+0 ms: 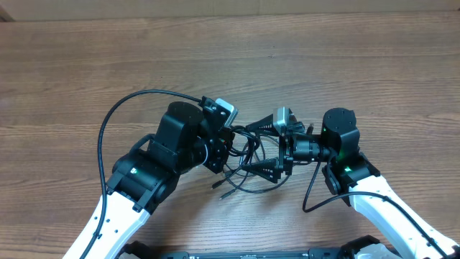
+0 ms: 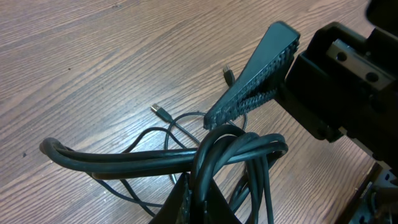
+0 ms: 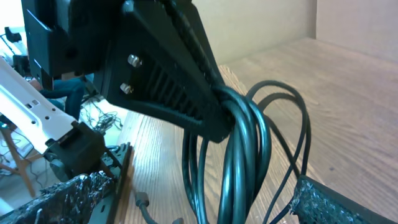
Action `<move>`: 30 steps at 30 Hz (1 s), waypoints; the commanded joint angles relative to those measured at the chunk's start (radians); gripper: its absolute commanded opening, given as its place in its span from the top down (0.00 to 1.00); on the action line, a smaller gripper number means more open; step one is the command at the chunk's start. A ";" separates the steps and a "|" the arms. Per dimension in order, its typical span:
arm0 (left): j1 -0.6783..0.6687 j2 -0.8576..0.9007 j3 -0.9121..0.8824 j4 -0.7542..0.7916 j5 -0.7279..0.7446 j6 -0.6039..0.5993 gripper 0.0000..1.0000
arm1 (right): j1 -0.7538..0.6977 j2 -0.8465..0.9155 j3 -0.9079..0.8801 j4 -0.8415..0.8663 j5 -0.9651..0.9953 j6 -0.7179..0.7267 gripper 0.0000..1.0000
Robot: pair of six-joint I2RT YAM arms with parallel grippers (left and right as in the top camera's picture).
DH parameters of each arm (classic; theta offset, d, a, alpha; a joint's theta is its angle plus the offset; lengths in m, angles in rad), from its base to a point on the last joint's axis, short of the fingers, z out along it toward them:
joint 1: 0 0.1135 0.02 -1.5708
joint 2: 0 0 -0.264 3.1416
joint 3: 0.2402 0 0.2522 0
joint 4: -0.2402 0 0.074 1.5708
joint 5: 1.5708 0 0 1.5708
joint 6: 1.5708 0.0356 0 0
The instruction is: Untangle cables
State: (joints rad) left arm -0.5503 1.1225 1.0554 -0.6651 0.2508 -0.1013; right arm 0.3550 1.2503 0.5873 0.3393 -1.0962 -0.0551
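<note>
Right wrist view: the left claw [image 3: 212, 117] clamps the looped bundle of thin black cables [image 3: 242, 162] over the wooden bench [image 3: 348, 93]; the right claw [image 3: 199, 208] gapes open. Best pick one loose loop, pulling slowly.

Matt wood, sheeny cords, ribbed plastic

The table [image 1: 230, 50] shows brown wood grain with a dull, matt finish. The cables [image 2: 242, 149] are smooth black cords with a soft sheen. The left gripper [image 3: 214, 118] is matt black ribbed plastic with two bright metal screws [image 3: 132, 60]. The right gripper [image 3: 199, 186] has fingers [image 3: 336, 202] with a rough, gritty, speckled coat.
</note>
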 commanded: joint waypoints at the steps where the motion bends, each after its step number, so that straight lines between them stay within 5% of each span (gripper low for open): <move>1: 0.000 0.003 0.009 0.000 0.006 0.002 0.96 | 0.004 -0.002 0.010 -0.019 -0.025 0.005 0.00; 6: 0.000 0.003 0.009 -0.049 0.074 0.127 0.96 | 0.004 -0.002 0.010 -0.029 -0.021 -0.003 0.02; 8: 0.000 0.003 0.009 -0.061 0.089 0.156 0.96 | 0.004 -0.002 0.010 -0.027 0.006 -0.003 0.24; 9: 0.000 0.003 0.009 -0.061 0.090 0.158 0.96 | 0.004 -0.002 0.010 -0.027 0.016 -0.003 0.49; 11: 0.000 0.003 0.009 -0.061 0.090 0.158 0.96 | 0.004 -0.002 0.010 -0.027 0.021 -0.003 0.68; 17: 0.000 0.003 0.009 -0.057 0.090 0.158 0.96 | 0.004 -0.002 0.010 -0.026 0.023 -0.003 0.93; 25: 0.000 0.003 0.009 -0.056 0.090 0.158 0.96 | 0.004 -0.002 0.010 -0.027 0.060 -0.003 0.96; 29: 0.000 0.003 0.009 -0.056 0.090 0.157 0.96 | 0.004 -0.002 0.010 -0.027 0.060 -0.003 0.76; 30: 0.000 0.003 0.009 -0.056 0.090 0.157 0.96 | 0.004 -0.002 0.010 -0.027 0.060 -0.003 0.62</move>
State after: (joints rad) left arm -0.5503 1.1225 1.0554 -0.7261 0.3195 0.0338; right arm 0.3542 1.2503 0.5873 0.3065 -1.0397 -0.0532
